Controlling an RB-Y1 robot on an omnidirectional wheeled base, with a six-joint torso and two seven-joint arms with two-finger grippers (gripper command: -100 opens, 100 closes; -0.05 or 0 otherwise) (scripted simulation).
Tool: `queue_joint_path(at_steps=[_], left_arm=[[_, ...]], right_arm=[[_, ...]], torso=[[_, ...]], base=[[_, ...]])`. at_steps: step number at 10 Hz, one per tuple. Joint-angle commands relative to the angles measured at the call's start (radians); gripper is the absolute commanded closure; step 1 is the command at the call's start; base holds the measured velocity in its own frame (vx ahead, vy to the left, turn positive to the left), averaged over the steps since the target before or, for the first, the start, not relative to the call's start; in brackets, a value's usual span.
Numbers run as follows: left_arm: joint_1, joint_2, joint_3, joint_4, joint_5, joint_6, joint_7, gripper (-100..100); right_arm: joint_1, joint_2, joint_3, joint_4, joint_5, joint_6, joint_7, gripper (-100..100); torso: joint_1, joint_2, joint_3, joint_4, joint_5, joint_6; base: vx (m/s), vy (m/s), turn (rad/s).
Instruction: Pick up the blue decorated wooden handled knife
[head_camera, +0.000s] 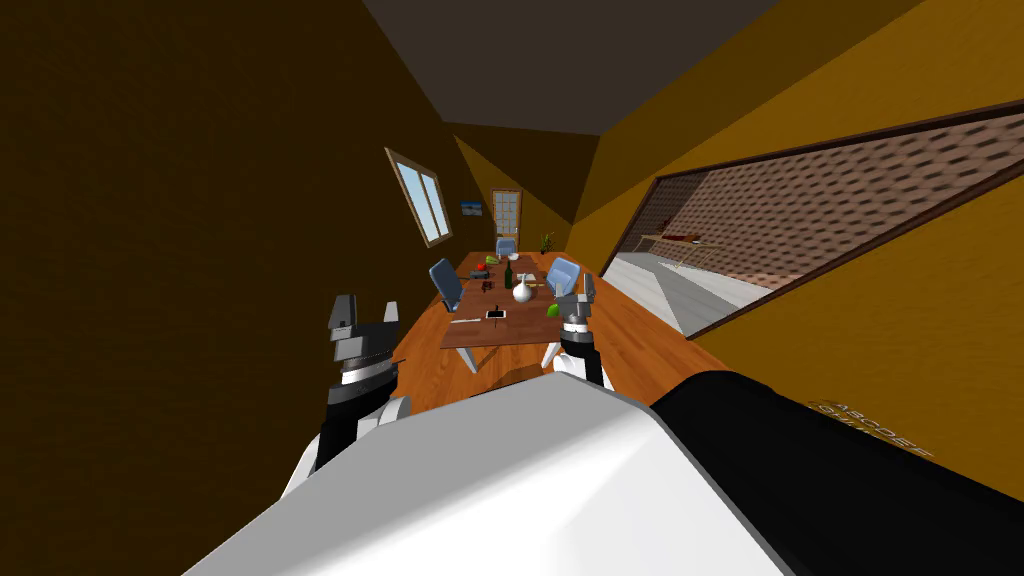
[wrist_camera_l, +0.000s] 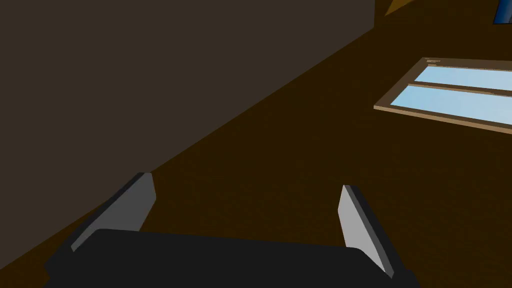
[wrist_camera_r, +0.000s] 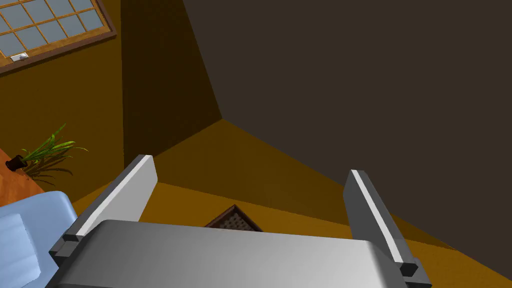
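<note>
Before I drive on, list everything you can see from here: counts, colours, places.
table: one, brown, ahead down the room
chairs: three, light blue, one at each long side, one at the far end
bottle: one, dark, mid-table
vase: one, white, just nearer than the bottle
thin pale item: one, near end of the table, too small to name
small flat item: one, dark and white, beside the thin pale item
green item: one, table's right edge
red item: one, farther along the table
window: one, pale blue panes, left wall
door: one, paned, far wall
plant: one, green, far corner
left gripper: one, grey fingers, open, raised
right gripper: one, grey fingers, open, raised
</note>
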Motion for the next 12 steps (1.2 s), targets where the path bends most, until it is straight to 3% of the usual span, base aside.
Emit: queue_joint_path(at_steps=[1,5,6,9,10,12], left_arm=[[0.000,0.000,0.000,0.000,0.000,0.000,0.000,0],[0.000,0.000,0.000,0.000,0.000,0.000,0.000,0],[0.000,0.000,0.000,0.000,0.000,0.000,0.000,0],[0.000,0.000,0.000,0.000,0.000,0.000,0.000,0],[0.000,0.000,0.000,0.000,0.000,0.000,0.000,0],[0.000,0.000,0.000,0.000,0.000,0.000,0.000,0]], right_arm=[[-0.002,-0.050,-0.006,-0.002,0.011,-0.018,0.022,-100],[-0.014,-0.167,-0.023,0.011,0.052,-0.073,0.105,-100],[-0.014,-0.177,-0.023,0.011,0.052,-0.073,0.105,-100],[-0.032,-0.274,-0.038,0.053,0.103,-0.123,0.193,-100],[-0.032,-0.286,-0.038,0.053,0.103,-0.123,0.202,-100],[-0.047,-0.353,-0.045,0.101,0.147,-0.155,0.267,-100]], torso=[[0.000,0.000,0.000,0.000,0.000,0.000],[0.000,0.005,0.003,0.001,0.000,0.000],[0.000,0.006,0.004,0.001,0.000,0.000],[0.001,0.006,0.003,0.001,0.000,-0.001],[0.001,0.007,0.004,0.002,0.000,0.000],[0.000,0.005,0.003,0.001,0.000,0.000]], base=[[-0.033,0.001,0.109],[-0.079,0.002,0.160],[-0.068,0.001,0.043],[-0.091,0.018,0.229],[-0.081,0.018,0.075],[-0.071,0.027,0.273]])
